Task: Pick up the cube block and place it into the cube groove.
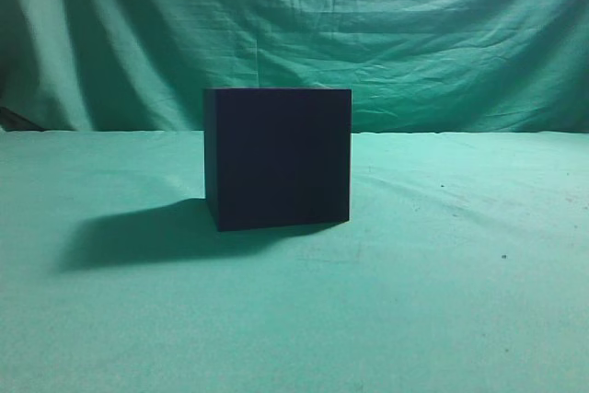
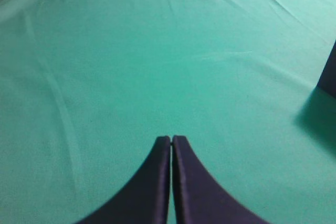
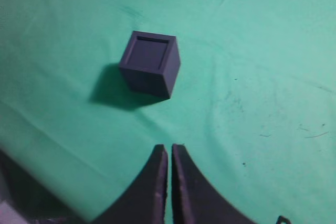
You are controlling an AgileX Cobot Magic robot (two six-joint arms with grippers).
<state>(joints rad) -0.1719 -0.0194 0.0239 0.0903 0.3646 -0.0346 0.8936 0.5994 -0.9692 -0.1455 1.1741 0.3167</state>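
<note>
Closest thing to us in the right wrist view is the right gripper [image 3: 169, 148], fingers pressed together with just a hairline seam between them and nothing caught in there. It hangs over the green cloth [image 3: 262, 77], well apart from the cube groove [image 3: 150, 63], which sits further out on the cloth. From up here we're looking down onto the box's top face, which shows a square recess framed by a thin rim. We can't tell for sure whether the cube block is sitting in that recess; we only see a flat, slightly lighter square face inside the rim, and no separate small cube anywhere on the cloth.

Same story on the other side: the left gripper [image 2: 171, 139] has its fingers pressed together too, holding nothing, over bare green cloth. A dark corner of the box just peeks in at the right edge of that view, with its shadow beside it.

From the exterior view we get the box front-on, near-black, upright, mid-table, casting a long shadow to the left. Neither arm shows up there, just the wrinkled green backdrop [image 1: 414, 34] behind.
</note>
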